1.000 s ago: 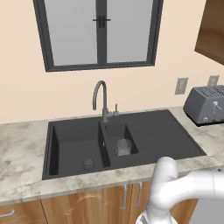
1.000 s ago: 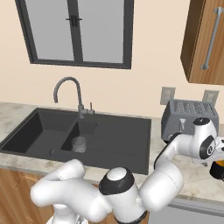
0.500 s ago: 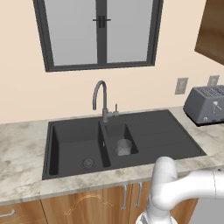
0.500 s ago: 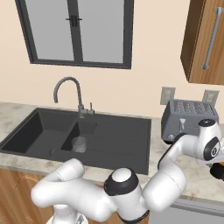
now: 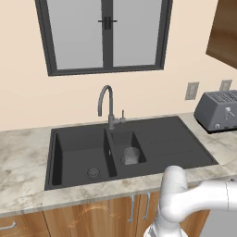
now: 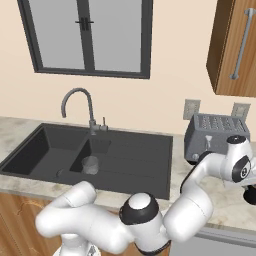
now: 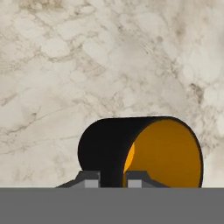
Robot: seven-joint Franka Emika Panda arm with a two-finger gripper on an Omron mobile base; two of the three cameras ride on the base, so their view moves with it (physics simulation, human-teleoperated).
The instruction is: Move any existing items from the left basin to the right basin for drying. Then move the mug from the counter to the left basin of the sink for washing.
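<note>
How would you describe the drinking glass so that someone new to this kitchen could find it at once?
Start at the matte-black sink under the window, with its curved grey tap. Just right of the tap's base lies the narrow small bowl, and the glass stands upright in it. It is a clear, greyish, handleless cylinder, alone in that bowl.

Ahead of you: the sink, matte black, set into the marbled counter under a dark-framed window. The left basin is wide, with a round drain near its front. The right basin is narrow; the clear glass stands upright in it, toward the front. The grey gooseneck tap rises behind the divider between the basins. A ribbed drainboard lies right of the small bowl. A grey toaster sits at far right, below two wall outlets. Your white arm crosses the lower right.
</note>
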